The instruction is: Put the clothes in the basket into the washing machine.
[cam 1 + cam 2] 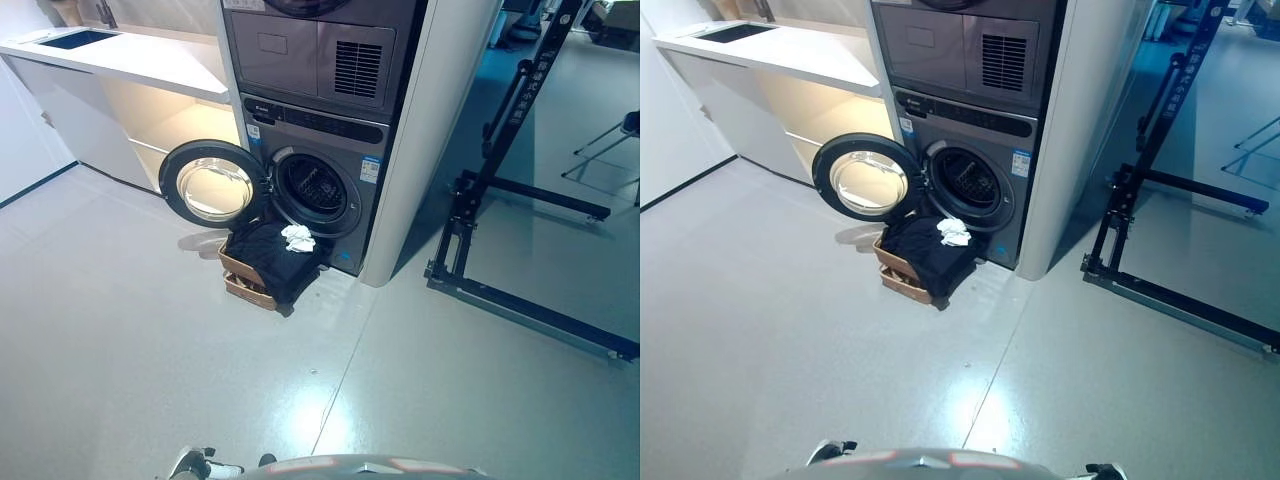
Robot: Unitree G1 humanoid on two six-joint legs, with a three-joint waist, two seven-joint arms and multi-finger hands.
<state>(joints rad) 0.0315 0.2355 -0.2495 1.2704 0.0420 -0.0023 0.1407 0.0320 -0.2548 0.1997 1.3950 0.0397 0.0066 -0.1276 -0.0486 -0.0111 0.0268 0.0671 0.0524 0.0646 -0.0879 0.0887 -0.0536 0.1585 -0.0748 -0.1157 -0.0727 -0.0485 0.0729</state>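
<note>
- Left hand (193, 464): only a bit shows at the bottom edge; whether its fingers are spread or curled cannot be told.
- Right hand (1106, 470): a bit at the bottom edge, likewise unclear.
- Basket (243, 283) stands on the floor (150, 340), well apart from the hands, just before the washer (318, 180).
- Dark clothes (272, 256) fill it, white cloth (298, 237) on top.
- Washer door (213, 182) is swung open to the left.

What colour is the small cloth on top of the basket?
White cloth, lying on black clothes; clearest in the left eye view.

Basket (247, 282) before washing machine (330, 150), clothes (275, 255) in basket, door (212, 183) left
</note>
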